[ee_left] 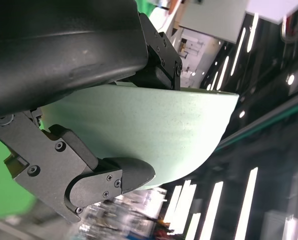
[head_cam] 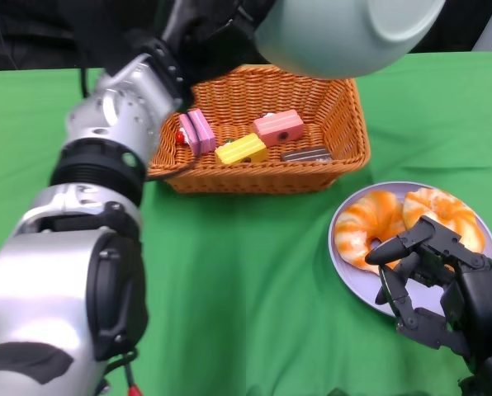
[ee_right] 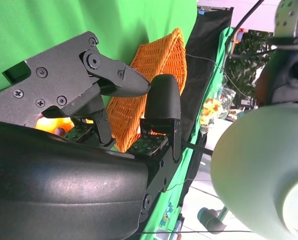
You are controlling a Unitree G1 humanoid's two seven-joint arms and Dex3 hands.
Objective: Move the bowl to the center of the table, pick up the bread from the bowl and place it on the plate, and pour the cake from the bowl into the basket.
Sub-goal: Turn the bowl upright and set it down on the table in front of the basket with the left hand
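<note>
- One pale green ceramic bowl (head_cam: 345, 33) is held tipped above the woven orange wicker basket (head_cam: 345, 157); the left hand (ee_left: 89, 145) grips its wall.
- Several cake pieces lie in the basket: a pink block (head_cam: 279, 127), a yellow slice (head_cam: 241, 149), a pink slice (head_cam: 198, 132), a brown bar (head_cam: 305, 153).
- Two glazed orange bread rings (head_cam: 370, 227) rest on the lilac plate (head_cam: 349, 276).
- Nothing is in the right hand (head_cam: 432, 280), fingers closed over the plate's near edge.
- Green cloth (head_cam: 246, 289) covers the table.

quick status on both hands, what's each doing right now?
Left hand: holding the green bowl, tipped over the basket.
Right hand: closed, holding nothing, by the plate with the bread.
</note>
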